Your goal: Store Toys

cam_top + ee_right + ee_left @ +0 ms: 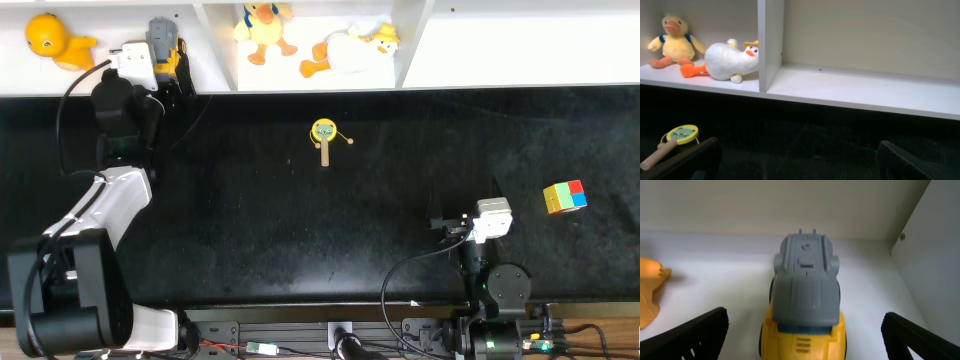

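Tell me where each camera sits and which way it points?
Top view: fixed overhead, looking down on black table and white shelf; both arms show.
Left wrist view: on the left arm, facing the toy truck in the shelf; own fingers show.
Right wrist view: on the right arm, low, facing the shelf; own fingers show.
Shared: top and right wrist views both show the white plush duck and rattle.
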Tool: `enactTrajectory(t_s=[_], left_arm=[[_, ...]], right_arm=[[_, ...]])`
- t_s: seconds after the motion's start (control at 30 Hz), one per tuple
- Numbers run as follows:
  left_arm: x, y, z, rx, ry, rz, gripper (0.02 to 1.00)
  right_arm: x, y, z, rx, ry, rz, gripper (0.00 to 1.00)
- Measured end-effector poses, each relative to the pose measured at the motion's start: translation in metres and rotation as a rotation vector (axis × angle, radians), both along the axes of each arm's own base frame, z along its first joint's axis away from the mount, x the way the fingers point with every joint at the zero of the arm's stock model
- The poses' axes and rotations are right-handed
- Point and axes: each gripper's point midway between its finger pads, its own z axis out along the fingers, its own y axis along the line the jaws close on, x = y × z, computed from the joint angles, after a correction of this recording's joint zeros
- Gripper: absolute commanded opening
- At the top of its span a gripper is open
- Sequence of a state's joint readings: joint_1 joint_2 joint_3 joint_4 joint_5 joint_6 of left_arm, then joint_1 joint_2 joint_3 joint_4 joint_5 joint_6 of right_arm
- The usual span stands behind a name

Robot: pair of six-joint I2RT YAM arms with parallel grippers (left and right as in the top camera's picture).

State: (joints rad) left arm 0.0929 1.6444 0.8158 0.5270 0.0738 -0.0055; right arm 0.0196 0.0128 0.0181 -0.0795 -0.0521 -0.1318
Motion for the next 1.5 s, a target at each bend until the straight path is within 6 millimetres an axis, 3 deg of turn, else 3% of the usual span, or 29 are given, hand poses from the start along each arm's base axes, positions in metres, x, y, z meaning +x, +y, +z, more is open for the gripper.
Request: enactTrajectory(t_s=[0.27,0.63,0.87,1.27,1.5], left_arm=[[-0.016,0.002,-0.022,0.005,0.132,0.015,0.998],[-0.052,0.002,0.013,0.033,0.171,0.026,0.998],[-0.091,0.002,0.039,0.050,0.116,0.042,0.998],[-0.181,-0.014,0.028,0.061,-0.018,0.023,0.998],[-0.205,-0.019,0.016,0.064,-0.086,0.015,0.998]], right_arm=[[0.000,0.000,0.000,0.000,0.000,-0.001,0.993],[0.000,0.000,0.000,0.000,0.000,0.000,0.996],[0.000,0.000,0.000,0.000,0.000,-0.001,0.996],[0.000,0.000,0.000,0.000,0.000,0.000,0.996],[0.000,0.000,0.000,0.000,0.000,0.000,0.993]])
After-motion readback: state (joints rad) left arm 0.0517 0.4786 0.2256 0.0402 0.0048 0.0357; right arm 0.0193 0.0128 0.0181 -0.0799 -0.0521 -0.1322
